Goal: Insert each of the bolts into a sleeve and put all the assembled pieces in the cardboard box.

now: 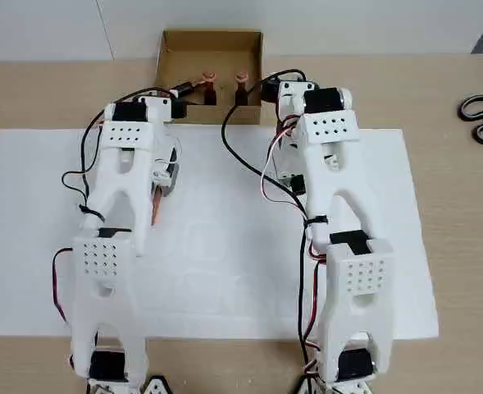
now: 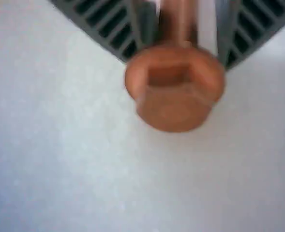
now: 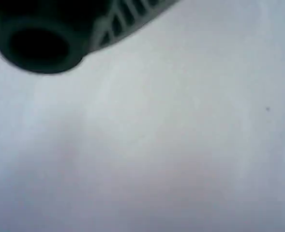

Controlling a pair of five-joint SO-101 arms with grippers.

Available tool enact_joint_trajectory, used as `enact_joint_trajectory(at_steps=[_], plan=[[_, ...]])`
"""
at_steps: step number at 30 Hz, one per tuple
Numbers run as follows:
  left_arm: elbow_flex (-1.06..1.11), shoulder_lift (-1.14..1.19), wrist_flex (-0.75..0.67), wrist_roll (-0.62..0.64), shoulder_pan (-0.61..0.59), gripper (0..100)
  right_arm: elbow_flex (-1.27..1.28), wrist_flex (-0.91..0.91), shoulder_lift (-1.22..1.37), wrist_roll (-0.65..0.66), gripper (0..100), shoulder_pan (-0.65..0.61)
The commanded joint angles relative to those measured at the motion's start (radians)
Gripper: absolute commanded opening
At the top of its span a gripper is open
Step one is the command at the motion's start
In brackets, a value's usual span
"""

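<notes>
Clearly the left pincer [image 2: 176,24] is clamped on a copper-coloured metal bolt [image 2: 175,89]. Its ribbed grey fingers [image 2: 98,24] sit either side of the shank, and the head juts past them over the white sheet [image 1: 216,271] on the wooden surface [image 1: 454,205]. The right pincer [image 3: 98,29] grips a black cylindrical sleeve [image 3: 38,43] above the same sheet. Assembled pieces [image 1: 210,86] sit in the brown cardboard box [image 1: 212,41] beyond the arms.

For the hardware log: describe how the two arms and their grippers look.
The left arm and right arm are white plastic shells with grids of small round holes, black motors at the joints, and black, red and white cables along them. The fingers are dark grey with ribbed slats.
</notes>
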Motion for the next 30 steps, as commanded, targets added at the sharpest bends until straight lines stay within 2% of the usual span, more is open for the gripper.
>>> enact_joint_trajectory(at_steps=[1,30], plan=[[-0.047,-0.005,0.012,-0.008,0.0,9,-0.005,0.005,-0.076,0.009,0.6,-0.001],[-0.079,-0.06,0.014,-0.028,0.038,9,-0.005,0.001,-0.076,0.009,0.7,-0.001]])
